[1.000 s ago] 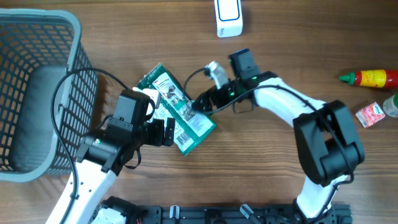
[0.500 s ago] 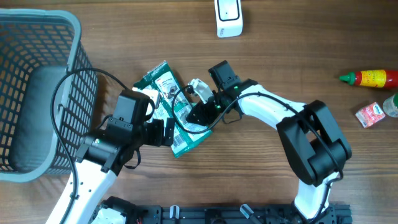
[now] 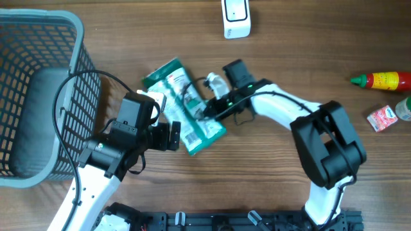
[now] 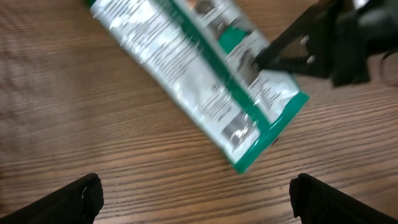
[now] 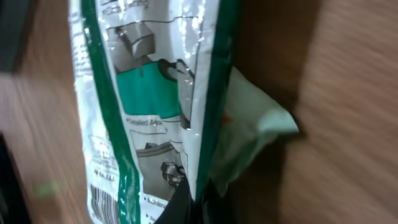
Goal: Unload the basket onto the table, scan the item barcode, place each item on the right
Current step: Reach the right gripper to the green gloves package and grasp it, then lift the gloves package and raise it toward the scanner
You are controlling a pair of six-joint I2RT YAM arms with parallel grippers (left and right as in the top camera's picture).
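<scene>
Lying on the desk (image 3: 289, 77), the pouch (image 3: 183, 106) is now pinched at its edge by our right end effector (image 3: 200, 114), open a second ago; we can lift it for scanning. Our left end effector (image 3: 172, 136) gapes, empty.

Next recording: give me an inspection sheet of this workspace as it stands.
Surface: brown wooden table, no spills seen.
Job's things: green-and-white foil packet mid-table; white box-shaped scanner at the far edge, apart from it.
Clutter: grey plastic mesh basket by the left arm; red sauce bottle and small red-and-white sachet beyond the right arm.
Grippers: left gripper open beside the packet; right gripper shut on the packet's edge.
Cables: black cable looping over the left arm.
Surroundings: nothing seen.
</scene>
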